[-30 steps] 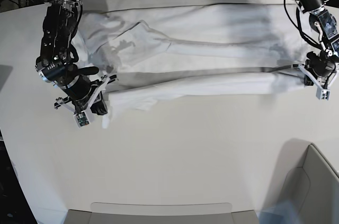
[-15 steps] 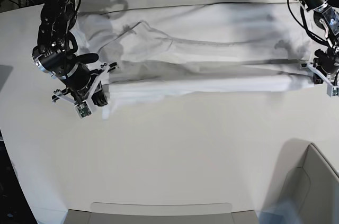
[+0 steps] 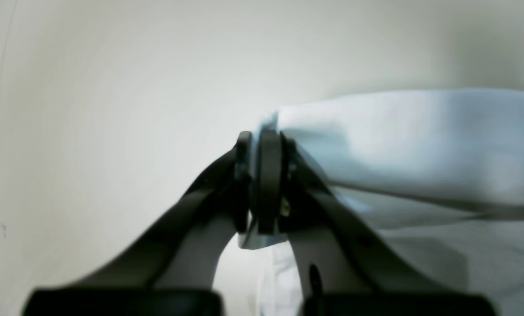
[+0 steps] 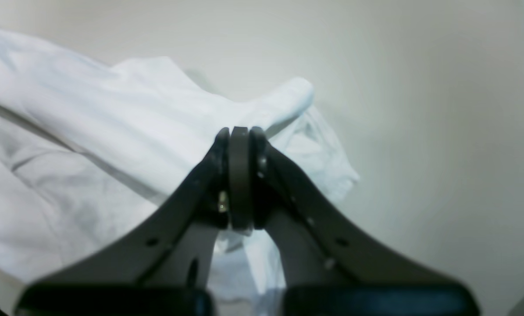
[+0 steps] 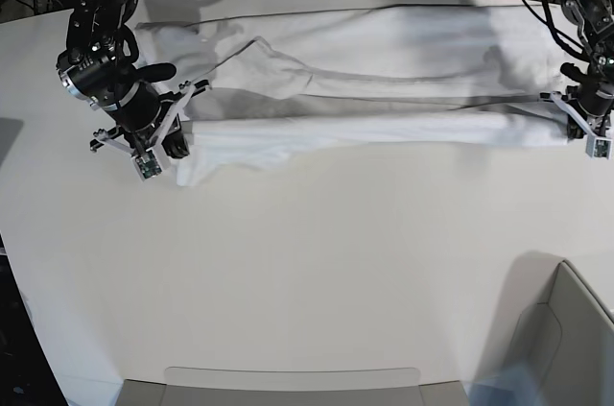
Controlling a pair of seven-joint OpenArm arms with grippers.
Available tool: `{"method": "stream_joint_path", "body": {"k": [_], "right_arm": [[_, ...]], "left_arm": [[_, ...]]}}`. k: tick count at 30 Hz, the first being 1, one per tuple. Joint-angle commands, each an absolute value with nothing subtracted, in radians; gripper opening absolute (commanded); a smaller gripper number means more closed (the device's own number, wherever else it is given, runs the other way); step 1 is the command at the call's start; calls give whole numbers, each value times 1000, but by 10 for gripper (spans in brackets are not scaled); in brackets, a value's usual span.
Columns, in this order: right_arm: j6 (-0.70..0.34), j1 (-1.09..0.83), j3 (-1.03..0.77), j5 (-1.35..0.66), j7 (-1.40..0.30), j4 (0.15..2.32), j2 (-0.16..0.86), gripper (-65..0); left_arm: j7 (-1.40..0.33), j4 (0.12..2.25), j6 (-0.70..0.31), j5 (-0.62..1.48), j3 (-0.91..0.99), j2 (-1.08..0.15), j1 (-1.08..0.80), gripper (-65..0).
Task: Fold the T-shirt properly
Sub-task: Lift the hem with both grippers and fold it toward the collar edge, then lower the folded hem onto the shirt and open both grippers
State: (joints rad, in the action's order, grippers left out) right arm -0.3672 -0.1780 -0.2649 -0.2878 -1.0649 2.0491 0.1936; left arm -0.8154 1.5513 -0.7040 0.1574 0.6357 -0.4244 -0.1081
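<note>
A white T-shirt (image 5: 384, 80) lies stretched along the far side of the white desk (image 5: 317, 272). Its near edge is lifted between the two arms. The left tool (image 3: 262, 175) and right tool (image 4: 240, 175) are each clenched on cloth. The first lengthwise fold looks underway; the crosswise folds remain.

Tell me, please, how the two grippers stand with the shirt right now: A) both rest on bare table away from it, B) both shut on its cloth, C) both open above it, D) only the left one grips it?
B: in each wrist view the jaws are closed with white cloth of the shirt pinched between them, at the left gripper and the right gripper, one at each end.
</note>
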Motion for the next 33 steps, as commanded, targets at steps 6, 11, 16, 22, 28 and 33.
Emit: {"method": "stream_joint_path", "body": {"k": [6,11,16,22,28,33], "right_arm": [[-524,-225,-386,-288,-1052,2069,197,-650],[-544,-302,-406,-288,-1049,2069,197,-650],[-547,-355,-406,-288,-1044,2069,197,-650],[-622,-380,-407,-288,-1047,2069,197,-650],[-651,-433,-430,-288,-1044,2068,197,-650],[-653,-473,-430,-288,-1043,2068,197,-650]], "left_arm": [[-891,1607,-698,163,644,-449,-114,-650],[-905,1615,-698,163,644,-446,-148,-650],[-897,1698,-698,163,645,-397,-205,-650],[-897,1759,-698,163,647,-358,-254,-650],[-903,1759,-698,163,746,-337,-263,-650],[-897,1758,-698,163,773,-335,-309,-650]]}}
